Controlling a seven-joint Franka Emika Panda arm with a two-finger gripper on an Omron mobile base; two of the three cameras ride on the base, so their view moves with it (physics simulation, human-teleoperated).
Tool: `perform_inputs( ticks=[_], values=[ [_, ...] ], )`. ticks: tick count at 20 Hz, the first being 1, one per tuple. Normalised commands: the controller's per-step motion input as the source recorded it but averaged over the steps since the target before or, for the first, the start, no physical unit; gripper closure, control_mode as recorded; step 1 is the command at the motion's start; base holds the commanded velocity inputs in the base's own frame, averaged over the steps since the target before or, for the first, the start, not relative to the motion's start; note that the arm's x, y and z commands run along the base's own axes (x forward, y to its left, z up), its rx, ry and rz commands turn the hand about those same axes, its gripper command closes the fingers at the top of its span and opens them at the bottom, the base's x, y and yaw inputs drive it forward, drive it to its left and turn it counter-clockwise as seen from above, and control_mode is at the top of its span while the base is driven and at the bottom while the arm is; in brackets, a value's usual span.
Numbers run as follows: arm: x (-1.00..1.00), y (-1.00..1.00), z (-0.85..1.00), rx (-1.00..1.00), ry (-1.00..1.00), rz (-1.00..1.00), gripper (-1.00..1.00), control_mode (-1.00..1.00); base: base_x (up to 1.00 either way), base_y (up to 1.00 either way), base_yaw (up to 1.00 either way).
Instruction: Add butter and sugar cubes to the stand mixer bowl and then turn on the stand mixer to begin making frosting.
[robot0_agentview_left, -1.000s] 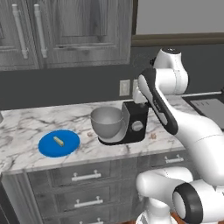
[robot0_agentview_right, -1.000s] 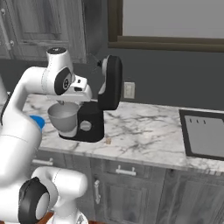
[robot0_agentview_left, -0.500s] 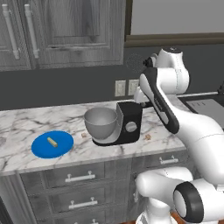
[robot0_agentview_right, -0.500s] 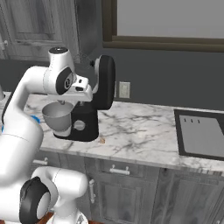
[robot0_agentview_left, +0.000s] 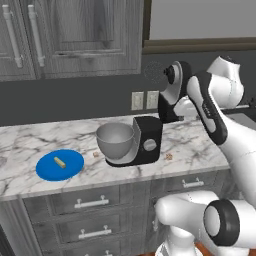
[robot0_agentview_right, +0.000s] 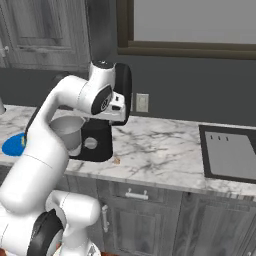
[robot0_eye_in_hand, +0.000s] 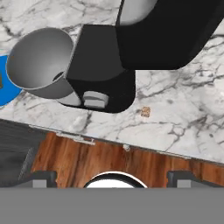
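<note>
Pincer (robot0_eye_in_hand: 112, 177) hangs wide, empty (high above the surface); nearest sugar cube (robot0_eye_in_hand: 145, 112) lies below, beside the stand mixer (robot0_eye_in_hand: 103, 81).

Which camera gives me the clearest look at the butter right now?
The left base view: the butter lies in plain sight on the blue plate, left of the stand mixer bowl. In the other views I cannot make the butter out.

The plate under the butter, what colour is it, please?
Bright blue plate, clearest in the left base view.
</note>
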Motion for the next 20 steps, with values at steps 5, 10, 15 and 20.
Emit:
perform_inputs(
  ticks=[5, 10, 15, 20],
  values=[
    [0.0, -0.65, -0.26, 0.2, -0.06, 0.42, -1.0, -1.0, 0.0, 0.0, 0.0],
    [0.0, -0.29, -0.41, 0.2, -0.2, 0.55, -1.0, -1.0, 0.0, 0.0, 0.0],
    [0.0, 0.0, -0.39, 0.2, -0.32, 0.48, -1.0, -1.0, 0.0, 0.0, 0.0],
    [0.0, 0.01, -0.3, 0.2, -0.3, 0.28, -1.0, -1.0, 0.0, 0.0, 0.0]
  ],
)
